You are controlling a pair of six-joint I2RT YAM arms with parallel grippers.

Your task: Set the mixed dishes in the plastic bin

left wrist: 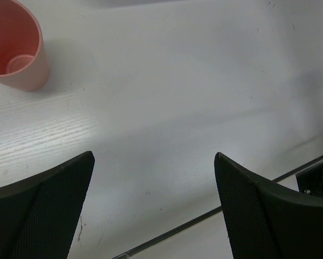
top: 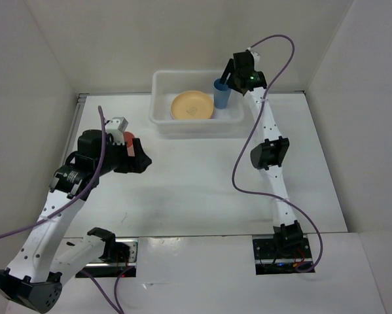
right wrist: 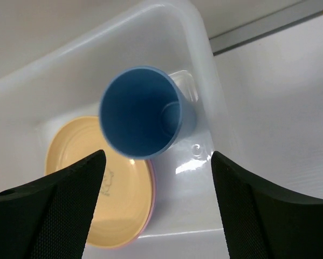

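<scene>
The right gripper [right wrist: 157, 156] hangs above the right end of the bin [top: 163, 82], its fingers spread wide and gripping nothing. Below it the blue cup [right wrist: 142, 110] stands upright inside the bin, by the right wall, its rim over the edge of the yellow plate [right wrist: 91, 199]. A pink rim [right wrist: 152, 189] shows under that plate. The left gripper [left wrist: 153, 162] is spread too, over bare table [left wrist: 193, 91], with the red cup [left wrist: 15, 46] upright nearby.

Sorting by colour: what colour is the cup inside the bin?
The cup is blue, clearest in the right wrist view.
</scene>
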